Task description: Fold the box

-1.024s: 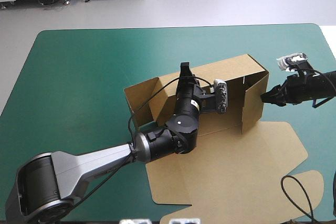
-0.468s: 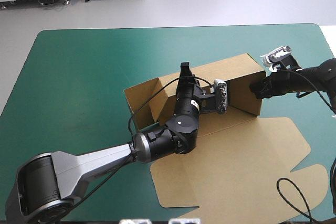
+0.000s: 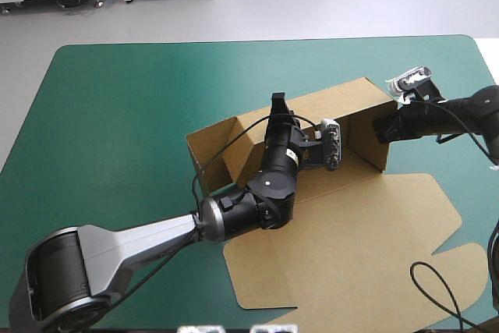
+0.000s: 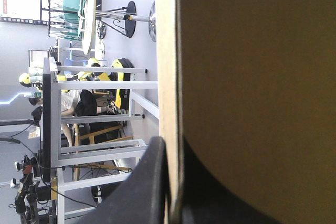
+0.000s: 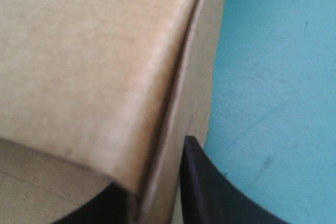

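The brown box (image 3: 355,239) lies mid-table with its lid flat toward the near edge. Its back wall (image 3: 343,103), left side wall (image 3: 212,150) and right side wall (image 3: 365,139) stand raised. My left gripper (image 3: 277,105) reaches over the floor of the box and is shut on the back wall's top edge. In the left wrist view the box edge (image 4: 169,77) runs between the black fingers (image 4: 144,187). My right gripper (image 3: 382,127) is shut on the right wall's outer corner. There the box corner (image 5: 157,103) sits between the fingertips (image 5: 207,190).
The teal-green cover (image 3: 117,115) stretches wide to the left of the box and beyond it. The table's right edge (image 3: 485,68) lies close behind my right arm. The left arm crosses the flat board from the near left.
The right side wall swung from standing outward to folded in against the back wall's end. My right gripper moved with it, left and toward the far edge. The left gripper kept its hold.
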`<action>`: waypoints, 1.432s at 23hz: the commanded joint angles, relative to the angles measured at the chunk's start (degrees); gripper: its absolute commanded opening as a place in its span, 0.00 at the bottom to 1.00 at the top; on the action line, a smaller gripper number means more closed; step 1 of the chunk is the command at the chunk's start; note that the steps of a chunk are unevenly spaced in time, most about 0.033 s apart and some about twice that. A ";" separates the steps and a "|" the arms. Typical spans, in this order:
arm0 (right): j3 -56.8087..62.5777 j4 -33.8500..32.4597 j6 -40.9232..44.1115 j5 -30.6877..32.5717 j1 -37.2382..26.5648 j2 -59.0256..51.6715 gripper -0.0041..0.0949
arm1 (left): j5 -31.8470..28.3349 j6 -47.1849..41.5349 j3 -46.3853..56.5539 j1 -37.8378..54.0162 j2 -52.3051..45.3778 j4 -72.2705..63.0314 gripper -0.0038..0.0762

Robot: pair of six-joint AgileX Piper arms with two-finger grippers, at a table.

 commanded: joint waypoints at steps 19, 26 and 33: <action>-0.65 0.76 2.21 4.40 -0.06 -0.18 0.04 | -1.56 -11.58 -4.16 -9.30 -3.39 6.32 0.46; -0.65 0.49 2.21 4.40 -0.06 -0.18 0.04 | -0.48 -17.35 -4.16 -19.37 -6.63 8.78 0.44; -0.65 -0.98 4.32 4.55 -0.06 -0.18 0.04 | -0.57 -21.13 -5.91 -16.67 -8.60 13.68 0.04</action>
